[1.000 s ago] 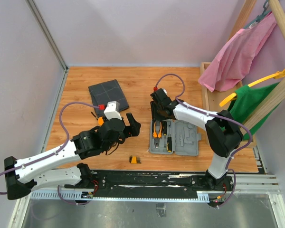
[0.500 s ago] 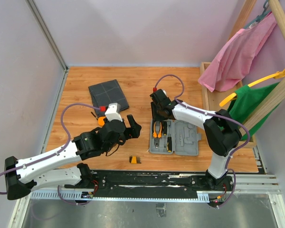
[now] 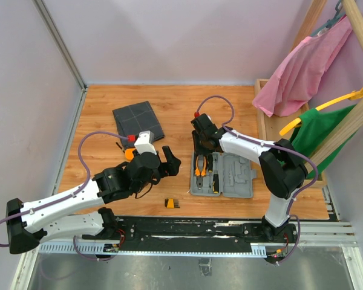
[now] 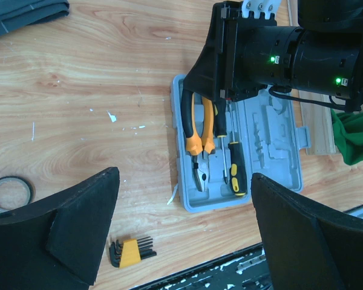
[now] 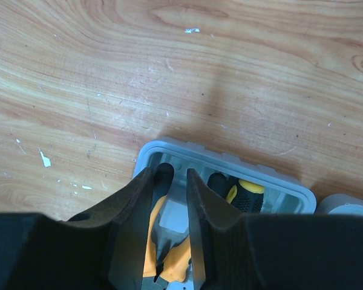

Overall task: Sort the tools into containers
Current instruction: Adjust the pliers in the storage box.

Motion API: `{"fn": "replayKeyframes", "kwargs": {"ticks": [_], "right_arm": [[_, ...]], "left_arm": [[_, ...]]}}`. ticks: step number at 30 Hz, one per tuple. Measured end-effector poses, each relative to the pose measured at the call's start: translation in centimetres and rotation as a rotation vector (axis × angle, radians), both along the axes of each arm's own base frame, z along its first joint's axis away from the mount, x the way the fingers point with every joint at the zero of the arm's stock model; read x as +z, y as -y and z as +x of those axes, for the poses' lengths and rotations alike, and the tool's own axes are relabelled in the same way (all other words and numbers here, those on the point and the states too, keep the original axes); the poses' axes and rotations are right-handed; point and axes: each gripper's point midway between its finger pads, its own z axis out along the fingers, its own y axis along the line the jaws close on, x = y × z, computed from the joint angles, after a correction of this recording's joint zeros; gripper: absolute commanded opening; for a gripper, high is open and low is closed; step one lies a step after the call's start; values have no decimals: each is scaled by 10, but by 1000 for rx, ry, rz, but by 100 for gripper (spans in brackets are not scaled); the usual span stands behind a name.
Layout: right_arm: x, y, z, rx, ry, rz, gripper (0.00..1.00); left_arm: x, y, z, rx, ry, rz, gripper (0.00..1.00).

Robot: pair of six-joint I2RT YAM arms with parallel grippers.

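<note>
The light-grey case (image 3: 237, 176) lies open on the table, right of centre. The orange-and-black pliers (image 3: 200, 164) and two black-and-yellow screwdrivers (image 3: 210, 179) lie in its left end. My right gripper (image 3: 199, 150) hangs over the pliers' handles. In the right wrist view its jaws (image 5: 169, 175) stand a little apart around one black pliers handle (image 5: 164, 179), with grey case (image 5: 230, 163) showing beside it. My left gripper (image 3: 169, 159) is open and empty, high above the table (image 4: 184, 175). The orange bit holder (image 4: 128, 252) and black tape ring (image 4: 11, 193) lie below it. The dark pouch (image 3: 136, 119) lies at the back left.
A round orange piece (image 3: 128, 154) lies by the left arm's wrist. A wooden rack with pink and green clothes (image 3: 302, 78) stands at the right. A black rail (image 3: 187, 226) runs along the near edge. Purple walls close the left and back.
The left arm has barely moved. The right gripper has stayed over the pliers' handles, and the pliers have not moved.
</note>
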Motion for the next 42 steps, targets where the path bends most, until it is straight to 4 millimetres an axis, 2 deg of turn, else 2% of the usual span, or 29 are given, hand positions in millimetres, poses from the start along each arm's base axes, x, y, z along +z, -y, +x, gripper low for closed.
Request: {"fn": "replayKeyframes", "kwargs": {"ticks": [15, 22, 25, 29, 32, 35, 36, 42], "right_arm": [[-5, 2, -4, 2, -27, -17, 31], [-4, 0, -7, 21, -31, 2, 42], [6, 1, -14, 42, -13, 34, 47], [36, 2, -17, 55, 64, 92, 61], [54, 11, -20, 43, 113, 110, 74], [61, 30, -21, 2, 139, 111, 96], [61, 36, -21, -14, 141, 109, 99], [67, 78, -32, -108, 188, 87, 98]], "left_arm": [[-6, 3, 0, -5, -15, 14, 94], [-9, 4, 0, -7, -21, 20, 94], [-11, 5, 0, -8, -25, 27, 94], [-15, 9, 1, -18, -31, 38, 94], [-22, 13, 2, -29, -39, 60, 94], [-29, 17, 4, -43, -51, 77, 98], [-30, 18, 5, -46, -53, 78, 99], [-37, 22, 19, -59, -76, 70, 99]]}}
